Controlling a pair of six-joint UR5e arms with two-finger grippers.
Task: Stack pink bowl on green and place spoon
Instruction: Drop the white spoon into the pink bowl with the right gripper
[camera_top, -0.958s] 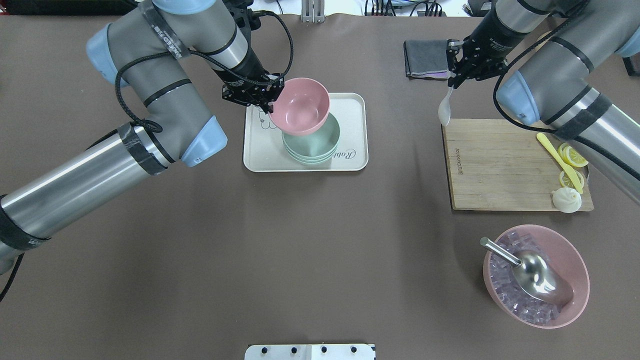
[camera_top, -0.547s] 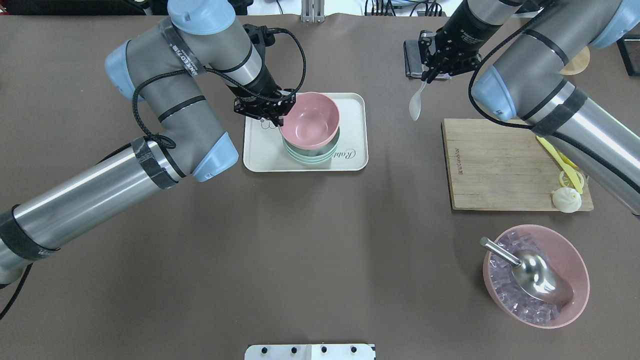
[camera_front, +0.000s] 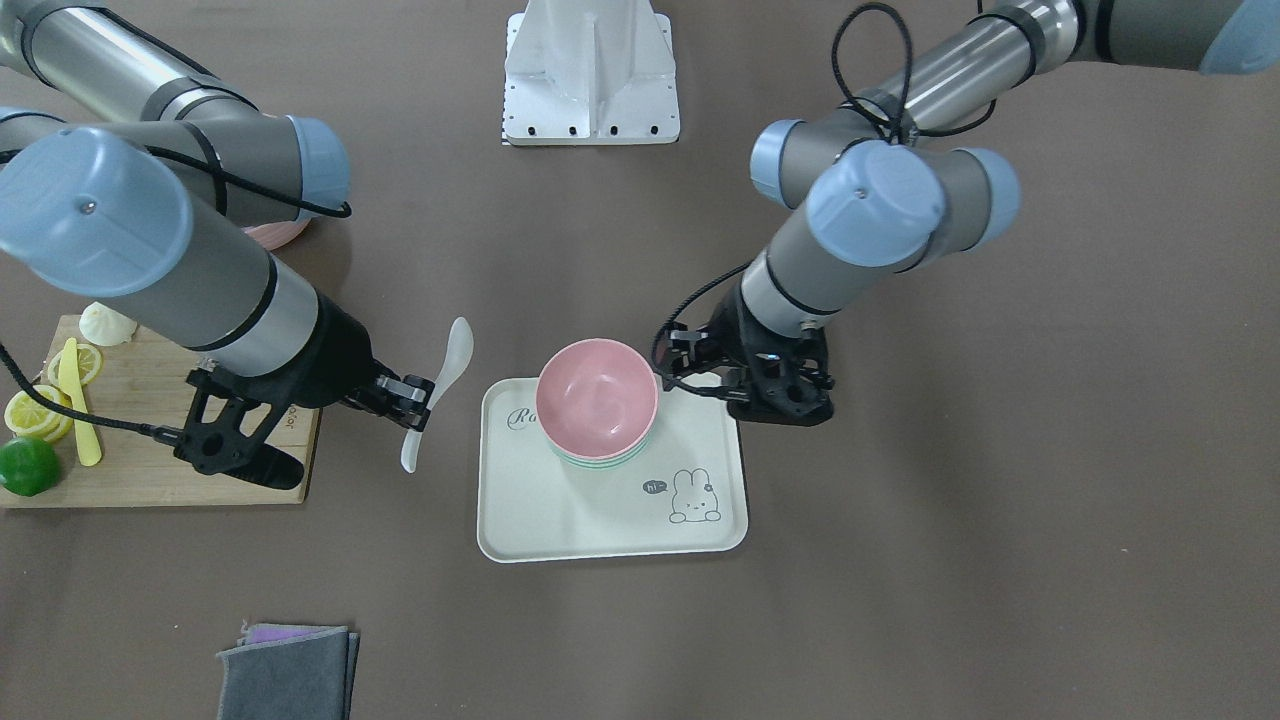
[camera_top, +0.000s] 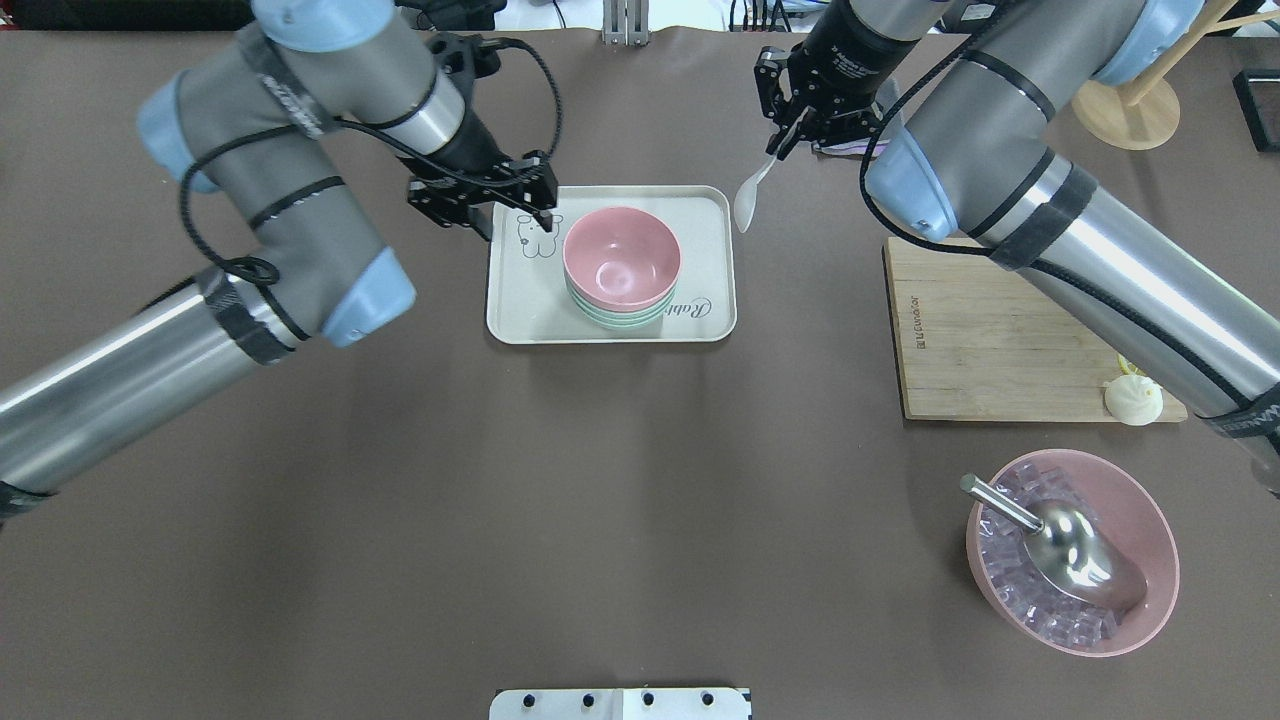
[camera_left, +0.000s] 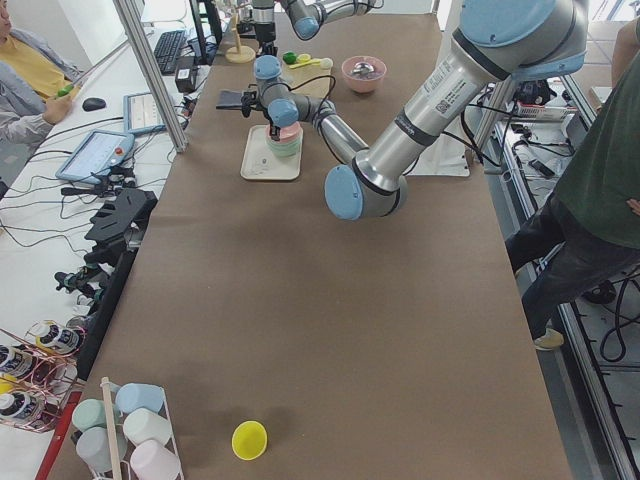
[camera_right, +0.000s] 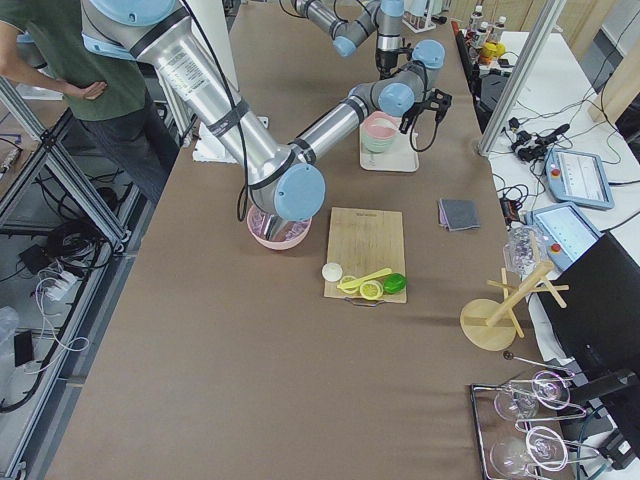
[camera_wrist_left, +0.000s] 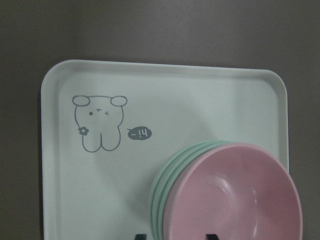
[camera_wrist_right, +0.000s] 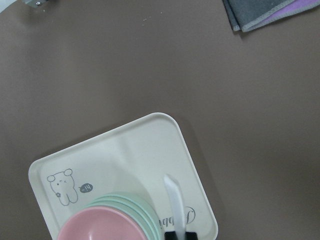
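Note:
The pink bowl (camera_top: 621, 258) sits nested upright on the stack of green bowls (camera_top: 622, 316) on the cream tray (camera_top: 520, 310). My left gripper (camera_top: 515, 222) is open and empty, just left of the bowls over the tray's bunny print. In the left wrist view its fingertips (camera_wrist_left: 212, 235) show spread apart at the pink bowl (camera_wrist_left: 235, 200). My right gripper (camera_top: 790, 135) is shut on the handle of a white spoon (camera_top: 748, 200), which hangs beside the tray's far right corner. The spoon (camera_front: 440, 385) also shows in the front view, apart from the pink bowl (camera_front: 597, 397).
A wooden cutting board (camera_top: 1000, 330) with a bun (camera_top: 1132, 400) lies to the right. A pink bowl of ice cubes (camera_top: 1150, 560) with a metal scoop (camera_top: 1070, 550) stands at front right. A grey cloth (camera_front: 285, 670) lies beyond the tray. A wooden stand (camera_top: 1120, 110) is far right.
The left gripper lowered the pink bowl onto the green stack, let go and drew back to the left. The right gripper carried the spoon left to the tray's corner.

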